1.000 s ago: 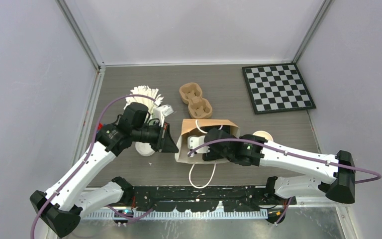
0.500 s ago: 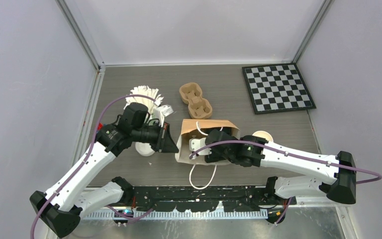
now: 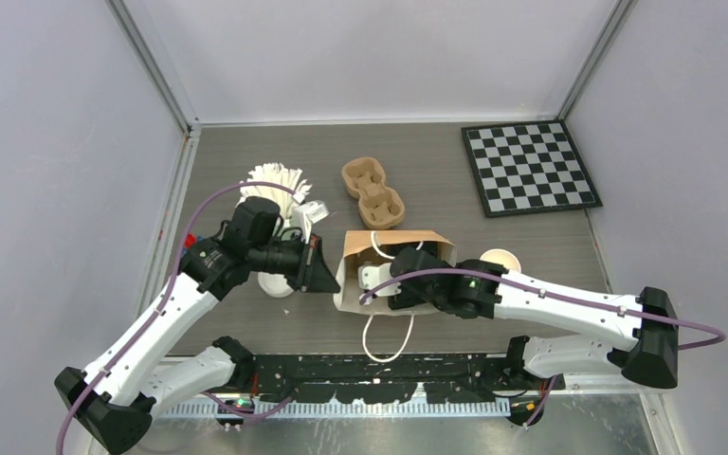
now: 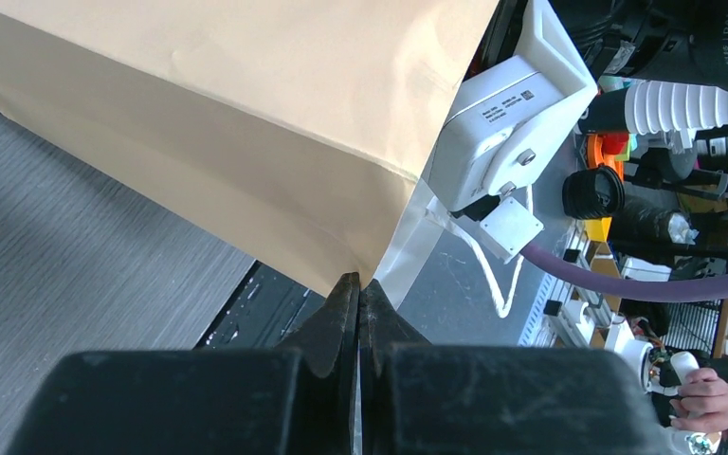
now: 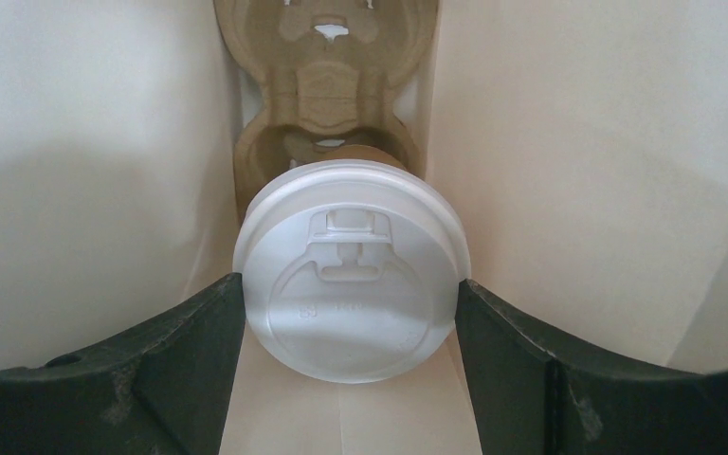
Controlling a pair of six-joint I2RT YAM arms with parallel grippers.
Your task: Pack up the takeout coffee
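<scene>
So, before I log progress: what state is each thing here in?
paper bag: open, one edge pinched.
left gripper: shut on the paper bag's edge.
coffee cup: lid on, inside the paper bag.
right gripper: closed on the coffee cup.
tray in the bag: far pocket empty.
other tray: outside the bag, both pockets empty.
spare cup: upright, no lid.

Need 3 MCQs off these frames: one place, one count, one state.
1. Where is the brown kraft cup with white plastic lid? A beside the bag; B inside the brown paper bag; C on top of the bag.
2. Wells in the brown moulded-pulp carrier lying outside the bag? A two; B four; C six.
3. Left gripper? A wide open; B holding a cup; C shut on the bag's edge.
Key: B, bag walls surround it in the right wrist view; A, two wells show from above; C, fingertips pinch the edge.
</scene>
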